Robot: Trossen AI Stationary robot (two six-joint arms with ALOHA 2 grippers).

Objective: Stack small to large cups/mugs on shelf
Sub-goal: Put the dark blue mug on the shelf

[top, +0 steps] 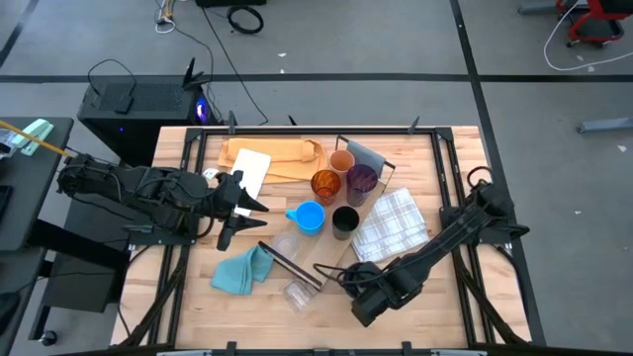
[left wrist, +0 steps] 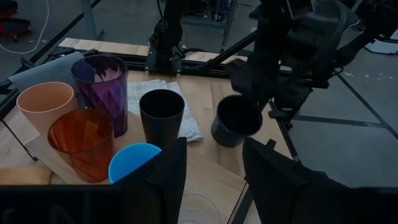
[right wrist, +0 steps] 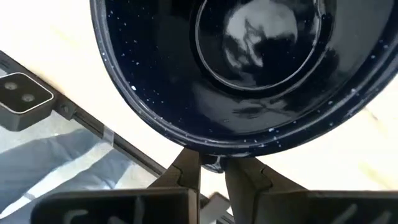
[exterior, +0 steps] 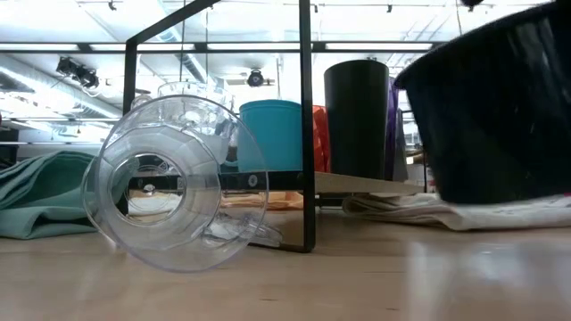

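The wooden bench [top: 178, 297] carries the shelf [top: 381, 163], a light-wood board lying diagonally across its middle with black end frames; bare wood lies open along the near edge and the left side. On the board stand, close together, the tan cup [top: 341, 161], amber translucent cup [top: 325, 185], purple tumbler [top: 361, 181], light blue mug [top: 310, 217] and black cup [top: 345, 222], leaving little free board between them. A white checked cloth [top: 394, 225] lies just right of the shelf, a teal cloth [top: 242, 271] near the left front. The left end effector [top: 245, 206] hovers left of the shelf by the blue mug, its fingers [left wrist: 168, 174] apart and holding nothing. The right end effector [right wrist: 211, 167] sits low near the bench's front edge, its fingers pinched on the handle of the dark mug [right wrist: 249, 68], which hangs tilted off the surface. A clear cup [exterior: 169, 192] lies on its side at the shelf's near end frame.
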